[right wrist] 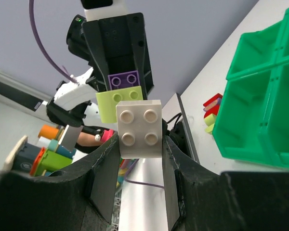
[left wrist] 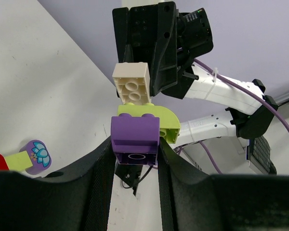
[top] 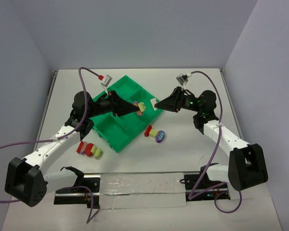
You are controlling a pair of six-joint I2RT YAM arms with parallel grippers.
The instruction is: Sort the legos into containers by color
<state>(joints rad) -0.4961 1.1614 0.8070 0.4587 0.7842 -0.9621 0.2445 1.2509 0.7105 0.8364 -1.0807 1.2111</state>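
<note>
Pale lilac walls stand around the white desk (top: 192, 159), and the green tray (top: 127, 91) lies on it near the middle, turned at an angle. We see both arms meeting over the right part of this tray, with one small stack of two legos held in the left one and a single lego in the right one, off the desk. The left tool (left wrist: 135, 144) is clamped on the purple brick (left wrist: 135, 136) at one end of the stack, with a finger pressing on each side of it. The right tool (right wrist: 139, 142) is clamped in the same way on the white brick (right wrist: 139, 127). The yellow-green brick (left wrist: 149, 115) sits between these two and touches only the purple one, and no finger touches it. In the right wrist view we see the studs of the white brick facing the camera. On the desk, just beside the right edge of the tray, lies a short row (top: 154, 133) of a red piece, a yellow piece and a purple piece with a flower print. Near the left edge of the tray lies a group of bricks (top: 89, 149) in red, yellow and yellow-green, stuck close together.
</note>
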